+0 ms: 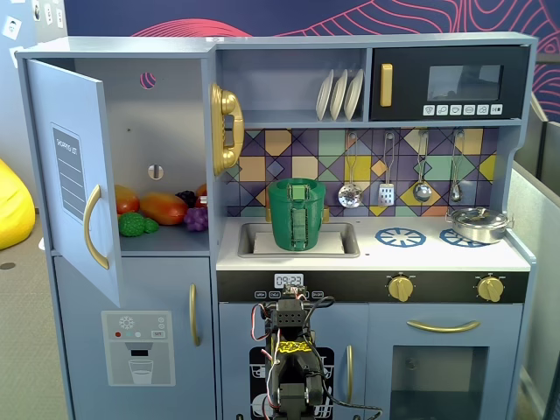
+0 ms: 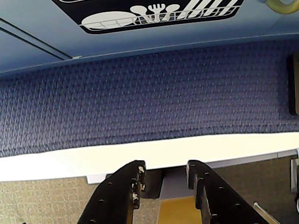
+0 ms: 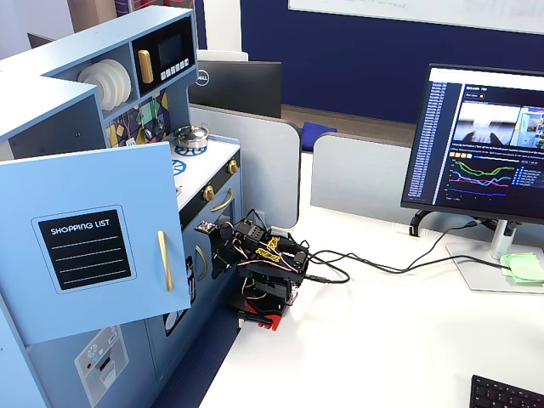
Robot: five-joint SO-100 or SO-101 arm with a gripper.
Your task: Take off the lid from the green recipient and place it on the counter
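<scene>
In a fixed view the green recipient (image 1: 297, 219) stands upright in the sink recess of the counter (image 1: 420, 254), its ribbed strap handle facing the camera. The lid (image 1: 297, 184) sits on top of it, with its small block handle at the centre. My arm (image 1: 289, 346) is folded low in front of the kitchen's lower cabinet, well below the counter. In the wrist view my gripper (image 2: 164, 170) is open and empty, over the white table edge and blue carpet. In the other fixed view the open fridge door (image 3: 93, 238) hides the recipient and the lid.
A silver pan (image 1: 479, 225) sits on the right burner and also shows in the other fixed view (image 3: 191, 136). The fridge door (image 1: 74, 175) stands open at the left, with toy food on the shelf inside. Utensils hang behind the counter. The arm (image 3: 259, 263) stands on a white desk beside a monitor (image 3: 480, 144).
</scene>
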